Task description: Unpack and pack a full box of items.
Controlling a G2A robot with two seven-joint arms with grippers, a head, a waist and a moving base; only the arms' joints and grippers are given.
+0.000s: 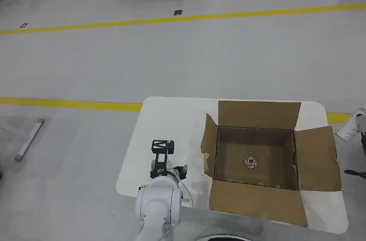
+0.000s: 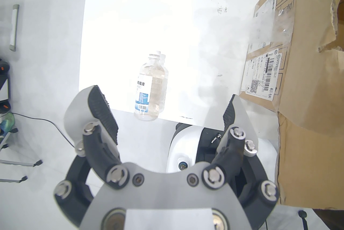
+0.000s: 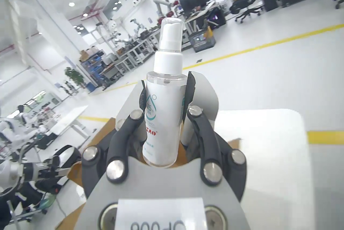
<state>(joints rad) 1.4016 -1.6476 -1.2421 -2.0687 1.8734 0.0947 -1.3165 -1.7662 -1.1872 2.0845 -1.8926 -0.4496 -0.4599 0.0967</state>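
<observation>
Right claw clamps a white, clear-capped spray bottle.

Identical left gripper and right gripper: silver base plate, black linkages with round steel screws, white finger shells, ribbed black pads; white arm.

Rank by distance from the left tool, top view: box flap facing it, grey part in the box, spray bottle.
1. Box flap: right beside the left tool.
2. Grey part: inside, mid-floor.
3. Spray bottle: far to the robot's right.
</observation>
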